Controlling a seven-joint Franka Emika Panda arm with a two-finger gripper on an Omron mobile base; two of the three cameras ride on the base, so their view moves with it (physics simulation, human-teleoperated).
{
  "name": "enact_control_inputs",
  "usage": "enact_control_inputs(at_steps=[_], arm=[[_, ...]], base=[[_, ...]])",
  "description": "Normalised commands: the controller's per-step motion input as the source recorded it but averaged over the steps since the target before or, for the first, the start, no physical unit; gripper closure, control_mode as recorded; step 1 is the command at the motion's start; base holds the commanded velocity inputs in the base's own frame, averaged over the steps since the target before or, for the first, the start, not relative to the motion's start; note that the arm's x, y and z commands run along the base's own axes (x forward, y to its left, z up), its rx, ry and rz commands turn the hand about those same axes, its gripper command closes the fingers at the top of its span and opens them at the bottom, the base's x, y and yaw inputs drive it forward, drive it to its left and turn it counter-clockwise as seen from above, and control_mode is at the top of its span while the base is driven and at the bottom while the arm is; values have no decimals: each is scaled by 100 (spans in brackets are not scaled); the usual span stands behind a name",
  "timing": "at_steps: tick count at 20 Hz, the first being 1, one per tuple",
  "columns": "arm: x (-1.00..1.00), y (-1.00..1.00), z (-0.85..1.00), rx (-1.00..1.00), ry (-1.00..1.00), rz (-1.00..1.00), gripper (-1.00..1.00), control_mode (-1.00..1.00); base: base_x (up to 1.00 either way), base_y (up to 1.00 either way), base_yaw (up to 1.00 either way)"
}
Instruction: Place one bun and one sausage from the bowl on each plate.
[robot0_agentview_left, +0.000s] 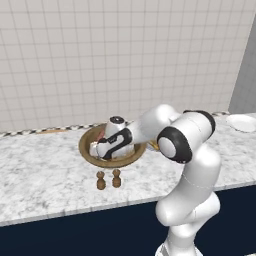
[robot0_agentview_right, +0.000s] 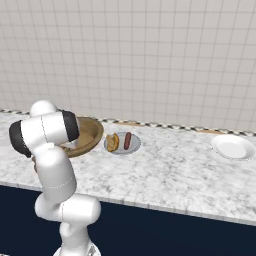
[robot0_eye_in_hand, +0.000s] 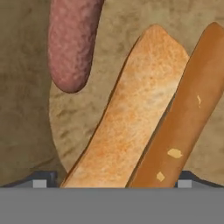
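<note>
Arm rises from the base, elbow bent high, forearm reaching forward and down to the left in the left base view. Wrist pitched down; hand (robot0_agentview_left: 112, 145) points steeply downward, low over the work surface. In the right base view the shoulder and elbow block sit in front of the hand. In the hand view the two finger tips (robot0_eye_in_hand: 40, 179) stand wide apart at the bottom corners, jaws spread, tips not seen touching anything.
</note>
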Motion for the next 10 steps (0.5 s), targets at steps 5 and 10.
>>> enact_control_inputs(at_steps=[5,10], arm=[[-3,0,-24,0,-1,7,100,-100],[-41,0,32,0,-1,0,100,-100]], base=[[0,0,0],[0,0,0]])
